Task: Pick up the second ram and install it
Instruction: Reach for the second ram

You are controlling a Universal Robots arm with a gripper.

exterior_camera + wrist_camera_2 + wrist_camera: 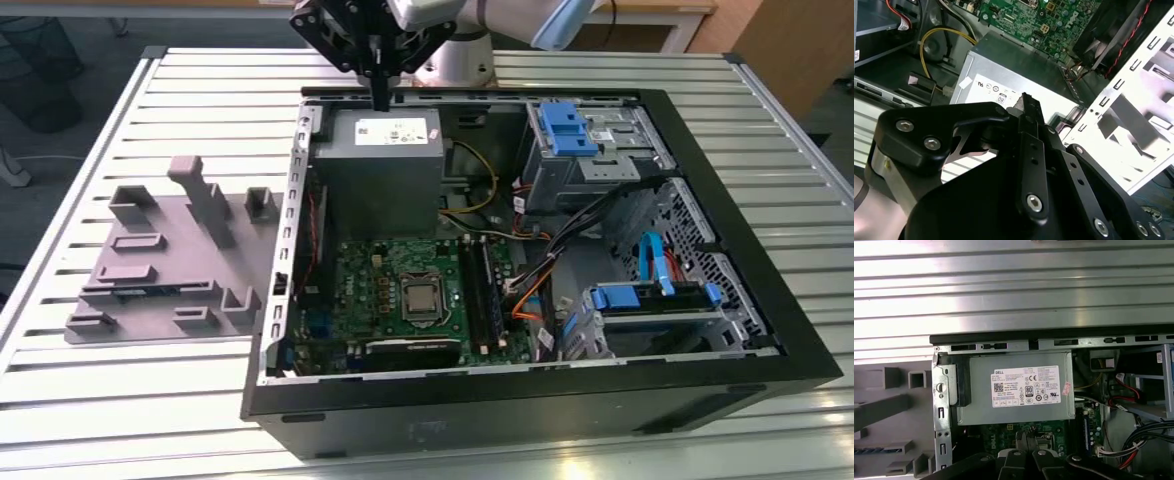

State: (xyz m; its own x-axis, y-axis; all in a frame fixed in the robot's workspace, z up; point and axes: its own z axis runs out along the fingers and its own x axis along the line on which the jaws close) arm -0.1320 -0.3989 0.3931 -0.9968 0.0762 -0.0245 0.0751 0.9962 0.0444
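Black metal makes up your pincer (383,104). Its two thin fingers are pressed together with nothing between them. It hangs just over the far edge of the smooth grey metal power box (378,170) with the white label. Your second ram (869,451), a long flat blue stick, lies in the bumpy grey plastic tray (160,260). The tray sits well apart from that box, on the exterior view's left.

arm (441,15): silver, blue cap | gripper (1028,107): black, silver screws
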